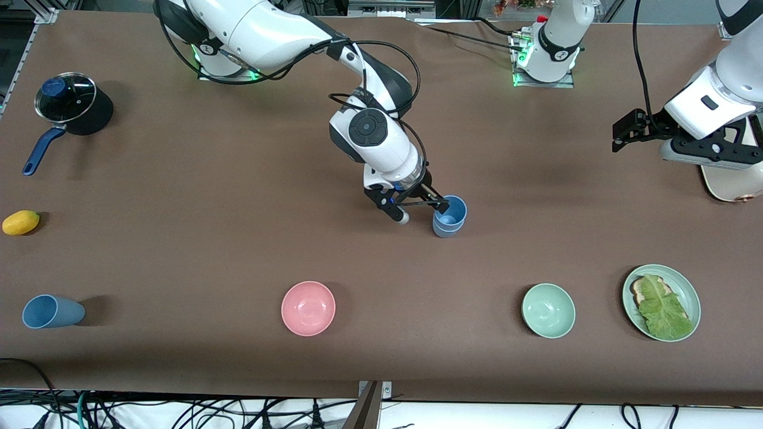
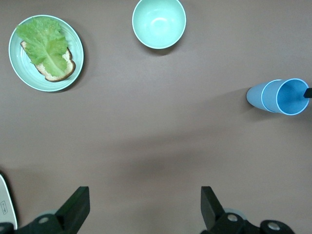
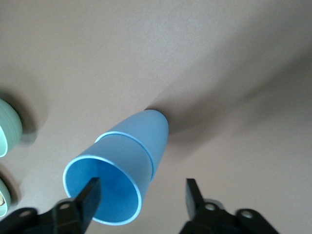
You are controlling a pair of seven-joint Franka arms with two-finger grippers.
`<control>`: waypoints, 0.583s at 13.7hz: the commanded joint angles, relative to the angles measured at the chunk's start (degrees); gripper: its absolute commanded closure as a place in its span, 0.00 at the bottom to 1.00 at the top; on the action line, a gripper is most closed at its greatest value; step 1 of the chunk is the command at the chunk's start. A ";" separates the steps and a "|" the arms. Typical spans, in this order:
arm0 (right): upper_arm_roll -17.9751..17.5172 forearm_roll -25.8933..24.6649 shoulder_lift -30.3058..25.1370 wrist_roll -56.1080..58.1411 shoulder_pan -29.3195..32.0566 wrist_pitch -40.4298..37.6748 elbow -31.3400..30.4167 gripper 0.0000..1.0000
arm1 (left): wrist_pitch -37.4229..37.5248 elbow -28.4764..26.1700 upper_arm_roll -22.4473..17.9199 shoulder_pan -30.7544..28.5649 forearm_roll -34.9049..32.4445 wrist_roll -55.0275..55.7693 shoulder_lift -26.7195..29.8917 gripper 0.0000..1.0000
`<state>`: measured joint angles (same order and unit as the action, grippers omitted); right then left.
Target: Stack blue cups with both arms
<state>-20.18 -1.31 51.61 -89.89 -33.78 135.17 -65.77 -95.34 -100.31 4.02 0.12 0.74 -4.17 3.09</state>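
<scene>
Straddling the nested blue cups' (image 1: 449, 217) rim, right hand (image 1: 424, 204) open, gripping nothing, likely just seated them. Left hand (image 2: 145, 207) open, empty, waiting above bench (image 1: 179, 238).

Near the middle of the counter (image 1: 179, 250): one cup nested in another, the stacked cups (image 1: 449, 217) upright, with the right hand (image 1: 430, 205) at their rim, fingers spread, one inside the top cup and one outside. Nearer the front camera, in a row from the right arm's end to the left arm's end: lone cup (image 1: 52, 311) on its side, first bowl (image 1: 308, 308), second bowl (image 1: 548, 310), plate (image 1: 690, 287) carrying bread and a leaf. At the right arm's end, farther from the camera than the lone cup: lemon (image 1: 21, 222), then lidded pot (image 1: 73, 106). Left hand (image 1: 625, 132) waits raised, fingers apart, over the left arm's end.
</scene>
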 commanded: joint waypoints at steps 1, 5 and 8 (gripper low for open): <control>-0.39 0.08 -0.63 0.15 1.25 -4.46 1.87 0.01 | -0.81 -1.12 0.20 -0.29 0.49 -0.75 1.13 0.00; -4.07 0.60 -3.70 1.90 6.52 -14.12 2.05 0.00 | -0.90 -0.86 0.20 -0.29 0.49 -0.75 1.13 0.00; -7.24 0.52 -5.72 8.48 12.32 -21.85 1.97 0.00 | -0.90 -0.77 0.20 -0.20 0.49 -0.75 1.04 0.00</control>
<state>-25.01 -1.23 47.33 -85.12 -24.82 117.49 -63.32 -95.56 -100.31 4.02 0.13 0.74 -4.17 3.12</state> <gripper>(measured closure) 0.000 0.000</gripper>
